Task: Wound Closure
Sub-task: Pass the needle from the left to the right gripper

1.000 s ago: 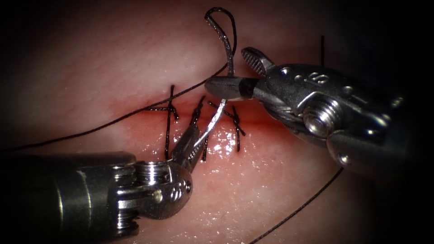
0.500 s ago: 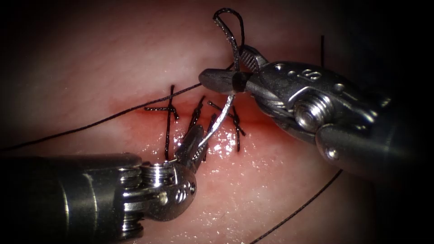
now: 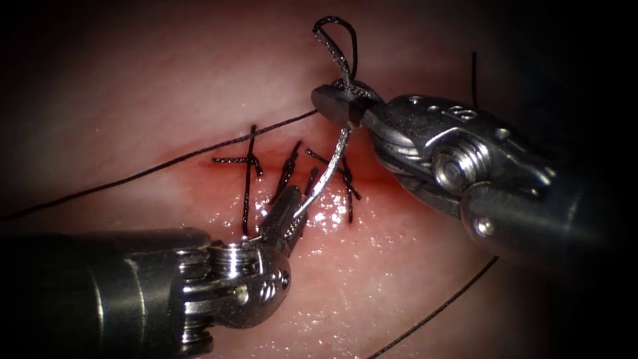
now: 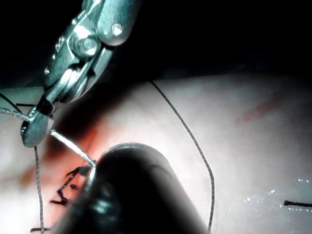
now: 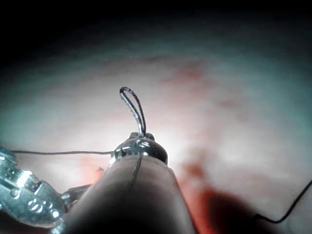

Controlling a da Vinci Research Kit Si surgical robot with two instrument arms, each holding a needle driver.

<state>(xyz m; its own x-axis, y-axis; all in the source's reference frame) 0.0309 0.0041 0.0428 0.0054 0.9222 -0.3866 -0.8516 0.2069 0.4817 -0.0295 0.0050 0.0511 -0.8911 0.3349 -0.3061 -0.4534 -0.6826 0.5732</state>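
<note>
The curved needle (image 3: 325, 174) hangs above the cut (image 3: 219, 165), not in the tissue. My left tool (image 3: 287, 211) comes from the lower left and its jaws grip the needle's lower end. My right tool (image 3: 335, 105) reaches in from the right, shut on the needle's upper part near where the thread joins. A small thread loop (image 3: 335, 43) stands above the right jaws. The left wrist view shows the right tool (image 4: 36, 129) and the needle (image 4: 73, 146). The loop (image 5: 132, 105) rises over the right tool (image 5: 139, 146) in the right wrist view.
Several dark stitches (image 3: 249, 173) with short cut ends cross the cut, which is wet with red fluid (image 3: 332, 213). A long thread (image 3: 153, 171) runs off to the left across the tissue. Another strand (image 3: 438, 309) trails under the right tool.
The right jaws, open a second ago, have closed on the needle's upper part and lifted slightly. The left tool has hardly moved and still has the needle's lower end.
</note>
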